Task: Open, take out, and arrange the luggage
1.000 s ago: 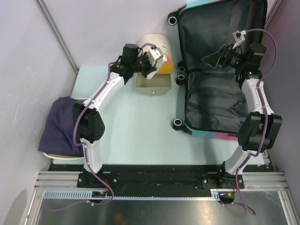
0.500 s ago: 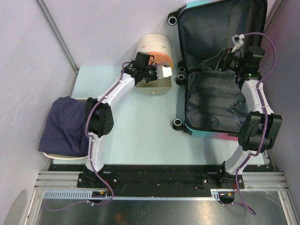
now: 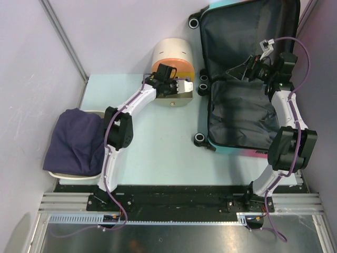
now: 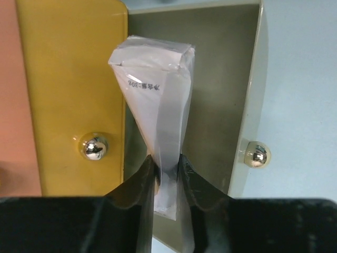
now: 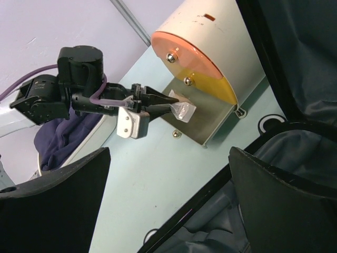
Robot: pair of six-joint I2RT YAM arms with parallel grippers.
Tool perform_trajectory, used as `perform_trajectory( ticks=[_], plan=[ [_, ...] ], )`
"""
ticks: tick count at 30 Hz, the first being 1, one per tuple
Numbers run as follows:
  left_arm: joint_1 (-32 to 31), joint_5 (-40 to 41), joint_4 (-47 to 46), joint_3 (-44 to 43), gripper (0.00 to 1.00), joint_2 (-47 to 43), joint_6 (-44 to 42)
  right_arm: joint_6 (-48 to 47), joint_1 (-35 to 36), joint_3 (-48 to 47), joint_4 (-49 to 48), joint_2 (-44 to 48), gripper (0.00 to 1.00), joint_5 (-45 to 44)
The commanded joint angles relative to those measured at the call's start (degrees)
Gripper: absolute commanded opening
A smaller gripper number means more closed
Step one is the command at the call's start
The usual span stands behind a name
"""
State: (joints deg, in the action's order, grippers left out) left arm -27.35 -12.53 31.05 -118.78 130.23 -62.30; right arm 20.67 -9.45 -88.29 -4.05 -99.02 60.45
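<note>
One second on, the left claw (image 4: 165, 161) has lowered its pinched packet (image 4: 155, 84) into the open drawer (image 4: 221, 79), ready to drop; right claw (image 3: 243, 70) gapes over the suitcase (image 3: 239, 116).

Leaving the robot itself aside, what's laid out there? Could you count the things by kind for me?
suitcase: 1
round drawer box: 1
clear-wrapped packet: 1
navy cloth: 1
Total: 4
</note>
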Motion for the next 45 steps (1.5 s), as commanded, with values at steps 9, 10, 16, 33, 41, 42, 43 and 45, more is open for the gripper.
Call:
perform_trajectory(
  ticks=[9,10,16,33,41,42,43,45],
  plan=[
    [-0.07,1.29,-0.9,-3.13,0.66,-3.3,0.25,-1.68,-0.13,-0.04,-0.16,2.96,1.0,0.64],
    [-0.24,0.76,-0.9,-2.51,0.67,-4.45,1.56,-1.51,-0.04,-0.13,-0.16,2.78,1.0,0.64],
    [0.63,-7.49,-0.99,5.21,0.64,-13.67,11.21,-0.72,-0.04,-0.48,-1.04,2.34,1.0,1.08],
    [1.07,-12.52,-0.82,15.69,0.0,-11.68,22.57,-1.42,-0.57,-0.39,0.8,2.52,1.0,1.34],
    [0.81,-8.65,-0.81,12.54,0.0,-6.23,21.7,-3.09,-1.45,0.31,3.09,2.96,1.0,0.46],
    [0.99,-7.69,-0.81,11.39,0.0,-5.35,22.65,-3.35,-1.53,0.31,3.26,2.78,1.0,0.38],
    [1.07,-7.16,-0.9,9.9,0.0,-2.99,23.1,-3.53,-1.53,0.31,3.61,2.7,1.0,0.29],
    [1.25,-5.93,-0.9,5.59,0.0,-0.78,23.54,-4.22,-1.71,0.31,3.7,2.61,1.0,0.11]
  ],
)
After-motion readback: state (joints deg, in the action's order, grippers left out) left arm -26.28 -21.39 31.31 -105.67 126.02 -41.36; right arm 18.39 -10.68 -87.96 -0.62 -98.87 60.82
